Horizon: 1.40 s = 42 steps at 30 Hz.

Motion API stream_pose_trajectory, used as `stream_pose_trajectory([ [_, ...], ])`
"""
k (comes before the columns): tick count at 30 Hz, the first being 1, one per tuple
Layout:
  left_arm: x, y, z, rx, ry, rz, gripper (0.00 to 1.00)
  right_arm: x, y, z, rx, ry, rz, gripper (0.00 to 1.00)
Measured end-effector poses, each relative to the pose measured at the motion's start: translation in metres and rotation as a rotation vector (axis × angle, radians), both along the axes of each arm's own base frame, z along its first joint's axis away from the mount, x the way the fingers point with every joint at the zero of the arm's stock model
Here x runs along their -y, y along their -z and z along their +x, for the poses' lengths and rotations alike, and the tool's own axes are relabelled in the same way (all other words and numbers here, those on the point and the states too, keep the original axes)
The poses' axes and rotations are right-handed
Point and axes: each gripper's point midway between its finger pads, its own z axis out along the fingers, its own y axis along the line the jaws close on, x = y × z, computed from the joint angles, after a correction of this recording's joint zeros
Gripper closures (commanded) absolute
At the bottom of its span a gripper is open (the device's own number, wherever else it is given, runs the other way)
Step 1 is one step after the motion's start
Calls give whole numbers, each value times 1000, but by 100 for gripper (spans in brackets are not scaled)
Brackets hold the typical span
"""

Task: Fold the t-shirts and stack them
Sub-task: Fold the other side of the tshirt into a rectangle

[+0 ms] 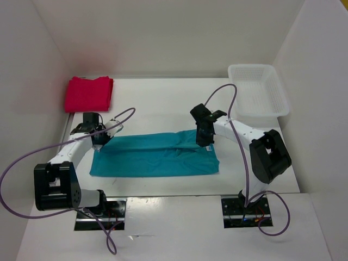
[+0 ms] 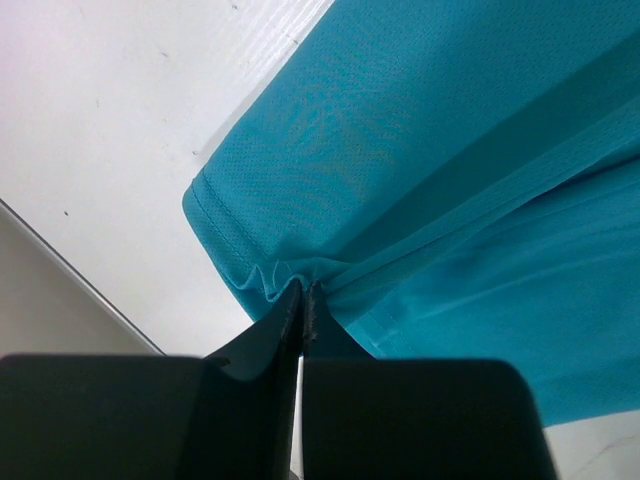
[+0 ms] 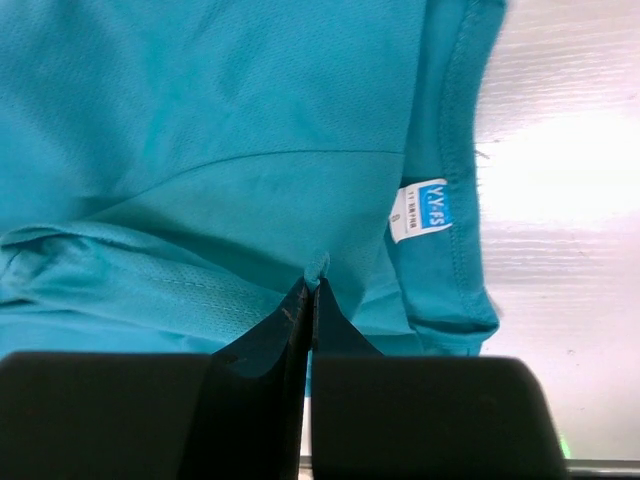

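Pinching the puckered hem of the teal-blue t-shirt (image 1: 155, 155) with the left gripper (image 2: 303, 290), jaws clenched on cloth, centre left of the overhead frame. Nipping a fold near the collar label (image 3: 428, 208) with the right gripper (image 3: 311, 283), likewise clamped. Folded red pile (image 1: 88, 93) upper left, white basket (image 1: 258, 89) upper right.

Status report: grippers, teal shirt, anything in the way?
Left gripper shut on teal shirt, left end. Right gripper shut on it near the collar. Red pile, basket clear at back.
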Motion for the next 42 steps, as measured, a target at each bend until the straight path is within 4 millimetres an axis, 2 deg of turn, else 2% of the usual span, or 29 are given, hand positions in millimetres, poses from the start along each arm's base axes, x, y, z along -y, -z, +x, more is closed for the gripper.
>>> stream_pose_trajectory([
  [7,0,11,-4,-16,15,6,94,-5,7,-13,-53,-17,36,100],
  [8,0,12,-4,-20,16,6,91,-5,8,-14,-58,-18,39,97],
  [9,0,12,-4,-20,16,5,89,-5,9,-15,-62,-18,39,90],
  [10,0,12,-4,-19,15,6,86,-5,9,-16,-65,-15,38,72],
  [11,0,13,-3,-20,16,7,77,-5,10,-16,-68,-9,39,65],
  [13,-2,12,-4,-22,10,14,65,-4,11,-19,-77,-12,31,57],
  [14,-3,12,-4,-24,11,20,62,-3,11,-20,-83,-14,28,53],
  [18,-12,10,-13,-42,-19,35,52,-2,14,-27,-107,-22,31,53],
  [23,-24,1,-29,-56,-57,56,51,-4,6,-30,-111,-39,52,53],
  [26,-25,-1,-40,-91,-48,64,49,-11,-7,-23,-88,-47,76,51],
  [29,-23,-5,-50,-110,-40,64,47,-21,-25,-11,-42,-60,121,51],
  [31,-23,-9,-53,-106,-33,66,36,-29,-38,-4,-11,-75,156,51],
  [32,-21,-10,-52,-101,-32,59,32,-33,-44,-1,1,-84,174,51],
  [35,-15,-22,-39,-55,-49,11,31,-50,-55,13,31,-111,217,53],
  [38,-10,-41,-8,34,-84,-30,31,-66,-55,32,56,-135,243,71],
  [39,-7,-45,4,60,-96,-48,31,-70,-52,37,55,-140,246,80],
  [40,-5,-47,15,77,-106,-61,31,-75,-49,42,53,-147,249,84],
  [41,-1,-46,26,87,-114,-74,35,-79,-46,48,53,-152,253,89],
  [42,2,-41,34,82,-122,-83,37,-83,-41,52,51,-157,253,99],
])
